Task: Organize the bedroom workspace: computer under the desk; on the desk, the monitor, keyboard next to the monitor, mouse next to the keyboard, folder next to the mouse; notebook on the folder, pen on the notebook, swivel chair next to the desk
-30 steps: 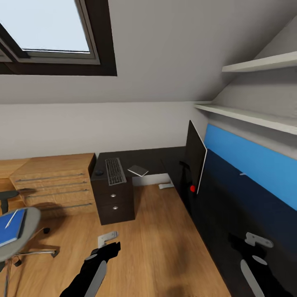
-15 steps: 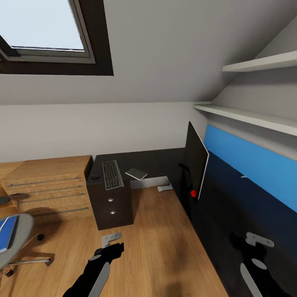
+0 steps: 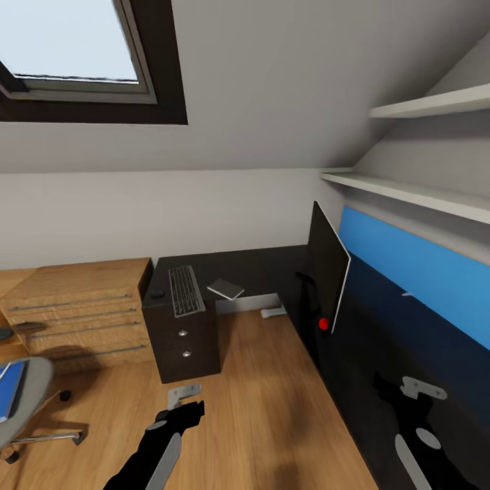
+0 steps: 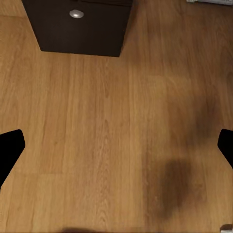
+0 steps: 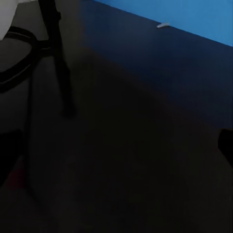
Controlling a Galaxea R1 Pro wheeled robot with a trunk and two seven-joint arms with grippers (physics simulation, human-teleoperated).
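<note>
Done: monitor, keyboard, mouse, notebook on surface. Left: folder on chair, lower left. Both claws empty, spread open.

Drawer unit (silver knob) on wood floor.

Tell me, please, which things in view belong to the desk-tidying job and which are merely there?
Job:
desk
monitor
keyboard
mouse
notebook
folder
swivel chair

Merely there:
wood cabinet
wall shelves
skylight
</note>
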